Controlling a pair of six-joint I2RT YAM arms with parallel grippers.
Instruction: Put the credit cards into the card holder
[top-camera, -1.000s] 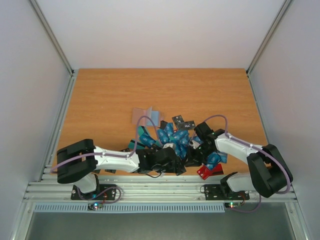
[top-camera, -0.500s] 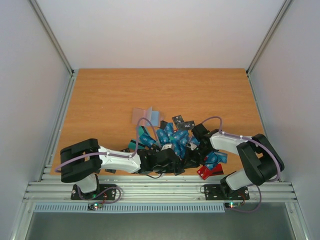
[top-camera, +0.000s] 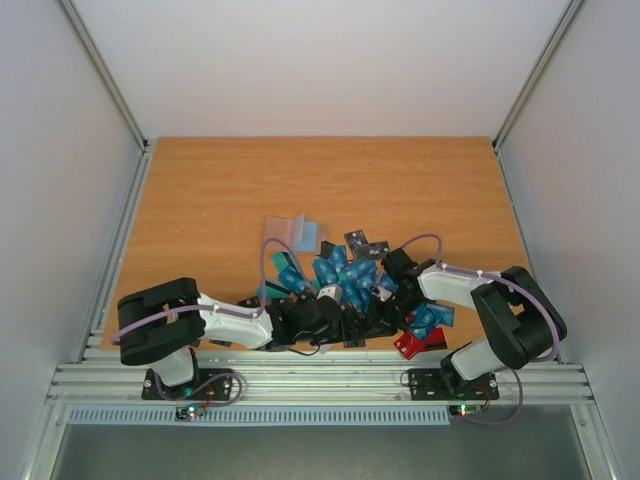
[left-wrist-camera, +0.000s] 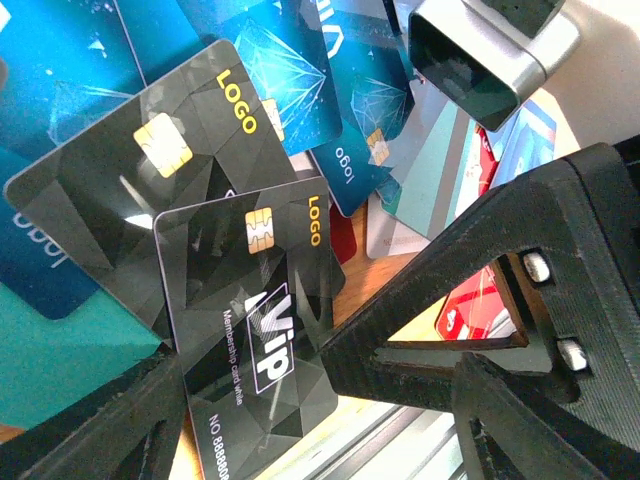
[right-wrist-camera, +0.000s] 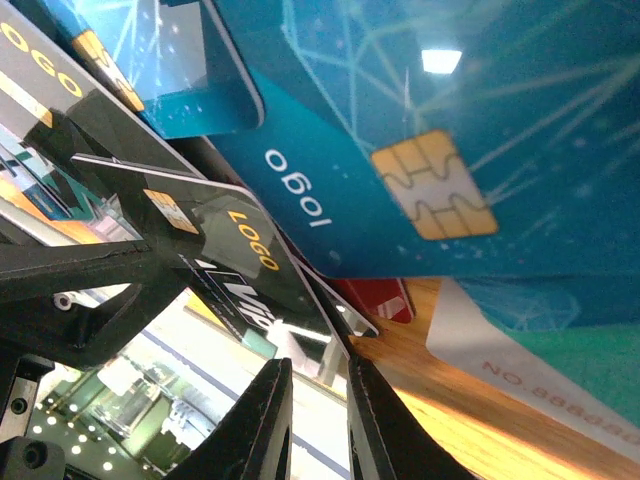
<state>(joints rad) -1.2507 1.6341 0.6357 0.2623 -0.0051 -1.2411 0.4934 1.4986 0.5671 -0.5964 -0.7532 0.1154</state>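
The credit cards (top-camera: 345, 283) lie heaped near the table's front edge, mostly blue and teal, with some black and red ones. The card holder (top-camera: 281, 231), a flat pinkish sleeve, lies apart behind the heap. My left gripper (top-camera: 347, 326) is low at the heap's near side. In the left wrist view the left gripper (left-wrist-camera: 262, 405) is open, and a black VIP card (left-wrist-camera: 262, 330) lies flat between its fingers. My right gripper (top-camera: 387, 296) reaches into the heap's right side. In its own view the right gripper (right-wrist-camera: 316, 400) has its jaws a narrow gap apart, empty, at the edge of the black VIP card.
A pale blue sheet (top-camera: 309, 236) lies beside the holder. A red card (top-camera: 411, 343) sits near the front rail (top-camera: 320, 380). Two black cards (top-camera: 365, 243) lie at the heap's far side. Part of the right arm (left-wrist-camera: 485, 50) hangs above the cards.
The right arm's elbow has folded inward and its gripper has barely moved. The left gripper has shifted slightly left and its jaws have widened a little.
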